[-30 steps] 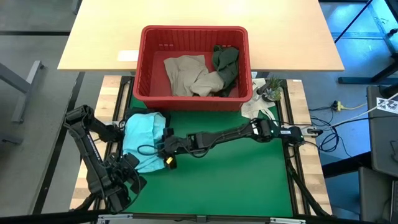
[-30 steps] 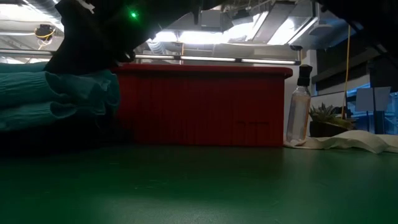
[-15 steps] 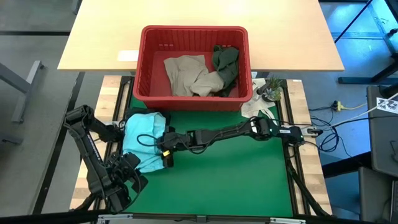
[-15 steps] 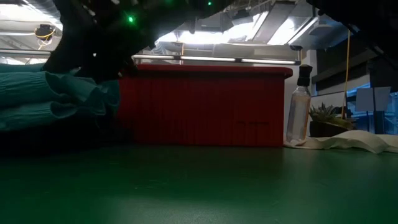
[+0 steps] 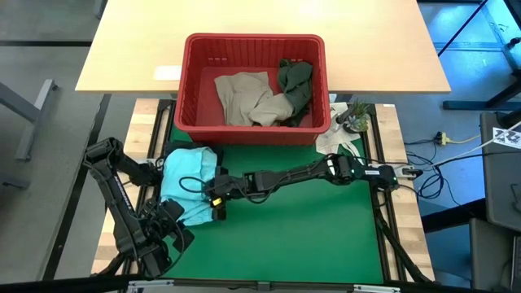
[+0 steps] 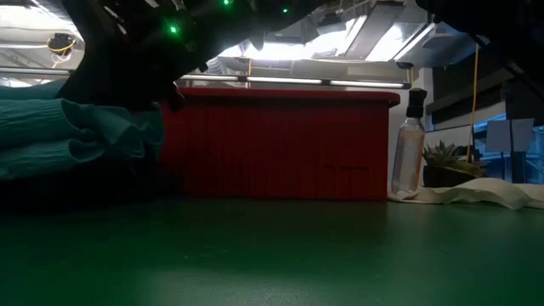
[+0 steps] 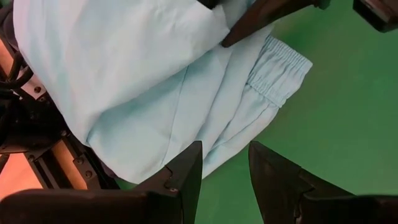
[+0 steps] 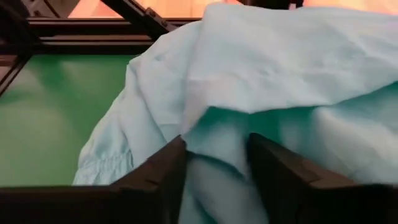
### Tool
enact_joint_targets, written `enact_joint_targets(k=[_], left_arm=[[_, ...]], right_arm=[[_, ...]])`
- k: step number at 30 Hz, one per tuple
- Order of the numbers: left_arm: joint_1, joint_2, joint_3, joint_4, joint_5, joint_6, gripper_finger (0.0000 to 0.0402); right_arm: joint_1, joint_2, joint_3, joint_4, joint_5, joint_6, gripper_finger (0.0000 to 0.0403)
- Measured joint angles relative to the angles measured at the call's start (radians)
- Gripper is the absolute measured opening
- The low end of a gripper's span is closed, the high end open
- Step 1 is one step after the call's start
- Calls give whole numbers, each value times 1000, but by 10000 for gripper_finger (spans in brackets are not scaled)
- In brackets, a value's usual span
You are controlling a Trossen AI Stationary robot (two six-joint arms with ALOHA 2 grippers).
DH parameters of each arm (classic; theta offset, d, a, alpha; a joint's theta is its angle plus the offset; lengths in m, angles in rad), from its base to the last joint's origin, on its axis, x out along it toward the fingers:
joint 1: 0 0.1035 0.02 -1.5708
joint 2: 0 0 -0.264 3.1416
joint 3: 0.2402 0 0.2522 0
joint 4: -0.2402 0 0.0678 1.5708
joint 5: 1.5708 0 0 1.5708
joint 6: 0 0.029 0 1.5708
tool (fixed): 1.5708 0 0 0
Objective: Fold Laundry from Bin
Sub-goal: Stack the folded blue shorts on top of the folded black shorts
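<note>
A light teal garment lies bunched at the left of the green mat. It shows in the low view, and its gathered waistband shows in the left wrist view. My right gripper reaches across from the right and is closing on the garment's right side. My left gripper hangs over the garment's left edge, open, with nothing between its fingers. The red bin stands behind the mat, holding a beige garment and a dark olive one. My right gripper has a raised fold of the teal cloth between its two parted fingers, on the garment's right side. The fingers come from the table's right, slanting down. The number of layers does not show. The garment rests on the mat, slack.
To the bin's right stand a spray bottle and a small potted plant, with a white cloth on the mat's far right corner. A wooden table lies under and behind the bin. Bare mat stretches along the near and right sides.
My right gripper has rolled a little about its own pointing line and edged slightly left into the teal garment's right side. The garment lies where it was.
</note>
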Motion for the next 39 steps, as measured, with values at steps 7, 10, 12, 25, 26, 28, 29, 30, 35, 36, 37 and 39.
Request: enact_joint_targets(k=[7, 10, 12, 25, 26, 28, 29, 30, 35, 36, 37, 39], left_arm=[[0, 0, 0, 0, -2, 0, 124], [0, 0, 0, 0, -2, 0, 124], [0, 0, 0, 0, -1, 0, 124], [0, 0, 0, 9, 13, 0, 124], [0, 0, 0, 14, 27, 0, 124], [0, 0, 0, 19, 55, -1, 124], [0, 0, 0, 20, 65, -1, 124], [0, 0, 0, 22, 72, -1, 124], [0, 1, 0, 23, 85, -1, 124], [0, 1, 0, 23, 85, -2, 124], [0, 1, 0, 23, 84, -2, 124], [0, 1, 0, 23, 83, -2, 124]], right_arm=[[0, 0, 27, -9, -135, -1, 87], [0, 0, 47, -41, -176, -2, 58], [0, 0, 63, -56, -202, -2, 37], [0, 0, 150, -228, -261, 23, 4], [0, 0, 157, -239, -261, 23, 5], [0, 0, 175, -271, -261, 24, 8], [1, 0, 183, -281, -263, 24, 8], [1, 0, 191, -291, -271, 24, 7], [1, 0, 227, -329, -370, 39, 5], [1, 0, 235, -327, -390, 50, 5], [1, 0, 244, -327, -408, 55, 6], [1, 0, 262, -327, -424, 57, 5]])
